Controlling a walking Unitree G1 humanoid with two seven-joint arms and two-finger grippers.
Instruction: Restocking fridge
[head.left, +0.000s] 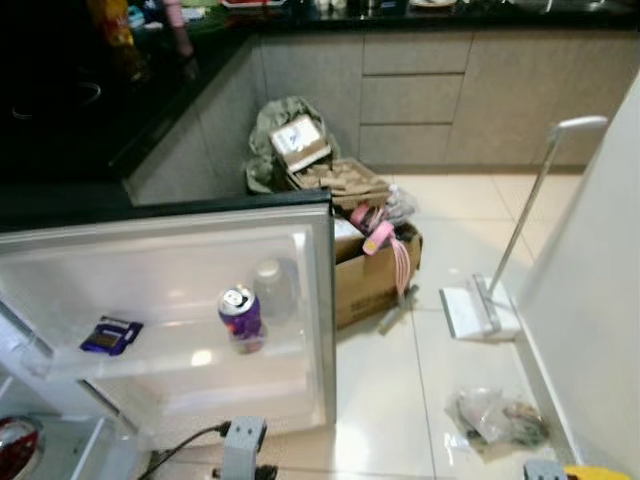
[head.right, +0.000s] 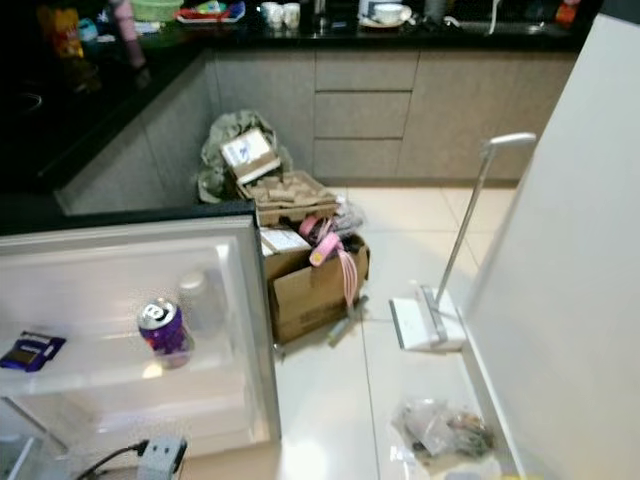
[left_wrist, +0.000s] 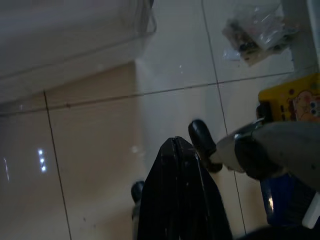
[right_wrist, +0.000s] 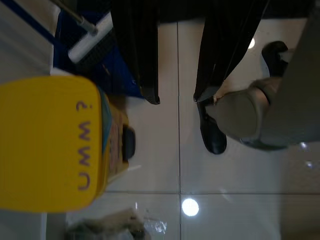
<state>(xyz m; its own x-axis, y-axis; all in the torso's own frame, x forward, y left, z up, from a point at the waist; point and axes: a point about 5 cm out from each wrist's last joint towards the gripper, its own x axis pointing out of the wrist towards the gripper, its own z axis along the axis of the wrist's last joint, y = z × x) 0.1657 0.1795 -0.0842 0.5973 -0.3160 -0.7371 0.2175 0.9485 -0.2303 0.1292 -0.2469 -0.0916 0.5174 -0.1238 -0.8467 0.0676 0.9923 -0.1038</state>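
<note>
Fridge door (head.left: 320, 300) open at near left; its shelf (head.left: 170, 355) holds an upright purple can (head.left: 240, 312) and a dark packet (head.left: 110, 335) further left. Cardboard box (head.right: 315, 285) of clutter stands beyond. Left gripper (left_wrist: 175, 150), fingers pressed together, and right gripper (right_wrist: 175, 97), fingers parted and empty, hang over floor tiles (left_wrist: 100, 150), well apart from the can.

black-fingered hands (right_wrist: 175, 97), silver legs
</note>
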